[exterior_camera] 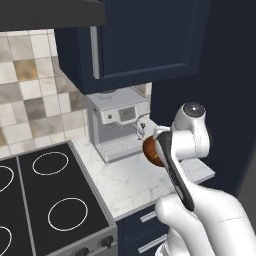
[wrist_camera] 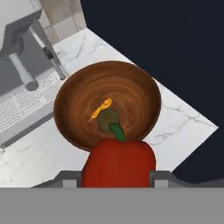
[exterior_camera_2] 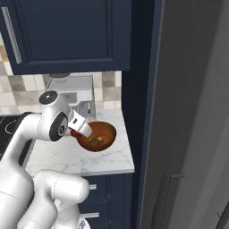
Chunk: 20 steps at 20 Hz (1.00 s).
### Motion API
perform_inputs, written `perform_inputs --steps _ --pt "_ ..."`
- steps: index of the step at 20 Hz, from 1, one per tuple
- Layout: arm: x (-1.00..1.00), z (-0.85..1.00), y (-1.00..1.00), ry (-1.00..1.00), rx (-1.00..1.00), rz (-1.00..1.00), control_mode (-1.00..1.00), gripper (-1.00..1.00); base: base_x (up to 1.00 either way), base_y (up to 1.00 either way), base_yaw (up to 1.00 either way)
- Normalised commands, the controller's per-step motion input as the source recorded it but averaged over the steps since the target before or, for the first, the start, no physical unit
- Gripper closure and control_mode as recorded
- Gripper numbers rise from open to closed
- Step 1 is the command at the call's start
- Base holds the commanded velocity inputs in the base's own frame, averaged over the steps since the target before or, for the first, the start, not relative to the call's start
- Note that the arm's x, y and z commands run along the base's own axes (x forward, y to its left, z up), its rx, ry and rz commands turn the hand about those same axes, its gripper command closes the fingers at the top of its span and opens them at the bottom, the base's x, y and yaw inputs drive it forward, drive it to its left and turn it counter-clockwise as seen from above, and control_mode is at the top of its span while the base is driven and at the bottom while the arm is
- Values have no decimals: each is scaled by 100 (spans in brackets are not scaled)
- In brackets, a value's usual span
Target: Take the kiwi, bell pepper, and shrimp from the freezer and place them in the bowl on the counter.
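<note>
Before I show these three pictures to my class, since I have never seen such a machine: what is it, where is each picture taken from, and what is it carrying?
It is a white robot arm in a computer-drawn kitchen. Two pictures look over the arm from behind, left and right. The third looks along its tool, which grips a red bell pepper just above a wooden bowl. In the bowl lie a brownish kiwi and an orange shrimp. The bowl stands on the white marbled counter, beside a grey coffee machine and a black stovetop.
</note>
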Motion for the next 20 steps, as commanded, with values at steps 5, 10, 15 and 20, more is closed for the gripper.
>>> perform_inputs --steps 5,10,15,20 --pt "91 -51 -33 8 1 -5 -100 100 0 0 0" --pt "62 -11 -19 6 0 0 -100 100 0 0 0" --pt "50 -32 -5 13 -1 0 -100 100 0 0 0" --pt "35 -32 -23 3 0 0 -100 -100 0 0 0"
